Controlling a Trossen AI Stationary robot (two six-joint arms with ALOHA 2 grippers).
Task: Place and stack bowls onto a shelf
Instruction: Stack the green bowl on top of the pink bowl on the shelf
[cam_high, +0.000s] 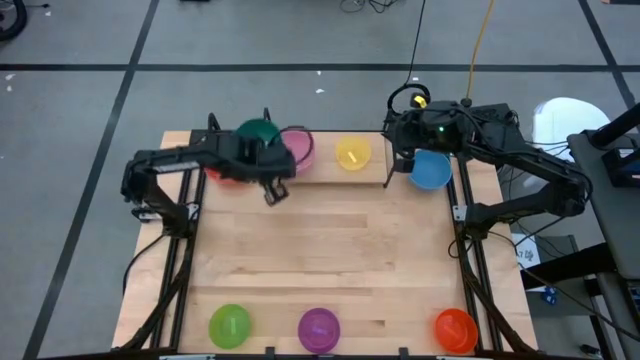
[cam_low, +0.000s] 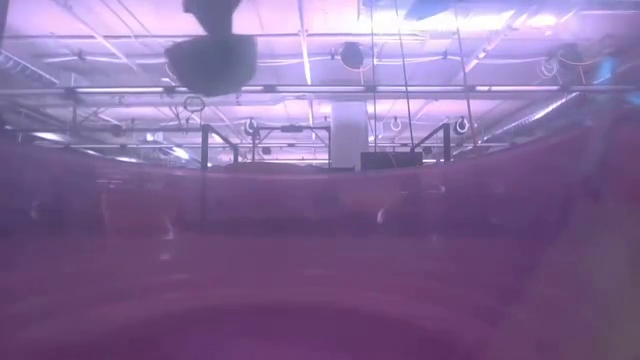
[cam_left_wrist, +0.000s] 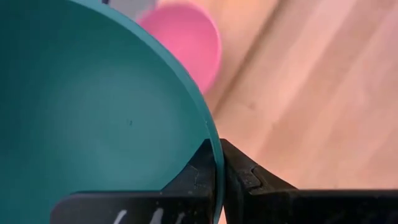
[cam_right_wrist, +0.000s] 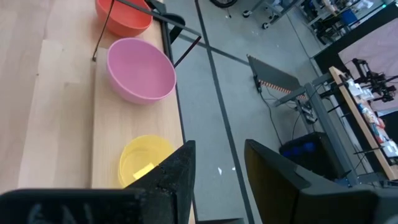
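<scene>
My left gripper (cam_high: 262, 152) is shut on the teal bowl (cam_high: 258, 131), held above the shelf's (cam_high: 372, 172) left part. The bowl hangs near the red bowl (cam_high: 222, 177) and next to the pink bowl (cam_high: 303, 148). Pink and yellow (cam_high: 352, 153) bowls stand on the plank. In the low view the teal bowl (cam_low: 210, 62) shows high up from below. My right gripper (cam_right_wrist: 221, 155) is open and holds nothing, at the shelf's right end, beside the blue bowl (cam_high: 431, 171). Green (cam_high: 230, 325), purple (cam_high: 318, 328) and orange-red (cam_high: 455, 330) bowls stand along the near edge. My left gripper pinches the teal bowl's rim (cam_left_wrist: 213, 134), one finger (cam_left_wrist: 198, 171) inside the bowl and one (cam_left_wrist: 245, 174) outside its wall. The bowl is lifted clear, its opening tilted toward the wrist camera.
The middle of the tabletop (cam_high: 320, 250) is bare wood. The purple bowl (cam_low: 320, 270) fills most of the low view. The right arm (cam_high: 520, 160) reaches in from the table's right side, over cables and equipment on the floor.
</scene>
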